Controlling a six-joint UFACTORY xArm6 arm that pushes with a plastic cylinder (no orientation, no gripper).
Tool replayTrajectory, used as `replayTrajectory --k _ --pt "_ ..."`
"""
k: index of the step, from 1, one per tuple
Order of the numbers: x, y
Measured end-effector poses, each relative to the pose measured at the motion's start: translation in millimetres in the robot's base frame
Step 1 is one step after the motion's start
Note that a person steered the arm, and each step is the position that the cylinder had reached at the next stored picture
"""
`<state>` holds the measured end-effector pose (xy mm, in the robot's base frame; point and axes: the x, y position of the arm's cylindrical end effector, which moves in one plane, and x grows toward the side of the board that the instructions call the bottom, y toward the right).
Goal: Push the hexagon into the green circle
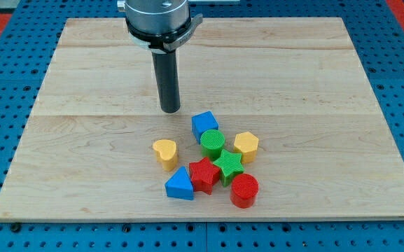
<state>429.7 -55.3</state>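
My tip (170,110) stands apart from the yellow hexagon (246,145), which doesn't touch the green circle (213,143).

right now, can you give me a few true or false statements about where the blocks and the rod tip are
1. My tip touches the yellow hexagon. False: it stands apart from every block, toward the view's top left of the cluster.
2. The yellow hexagon lies to the view's right of the green circle. True.
3. The blue cube is the cluster's block nearest the view's top. True.
4. The red cylinder sits at the view's left end of the cluster. False: it is at the bottom right; the yellow heart is leftmost.
5. The green star lies between the red star and the red cylinder. True.
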Motion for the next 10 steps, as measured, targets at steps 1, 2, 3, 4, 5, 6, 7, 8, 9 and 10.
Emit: replayTrajectory --k 1,2,3,4,5,6,7,8,9,10 --pt "0.0 0.0" --pt "-1.2 49.5" --pt "-2.0 73.8" --pt "-2.2 73.8" --pt "-6.8 85.7" --pt "-12.3 87.2" --pt "-12.3 87.2" --pt "7.6 108.1" --pt "48.3 166.4" --pt "86.9 165.4"
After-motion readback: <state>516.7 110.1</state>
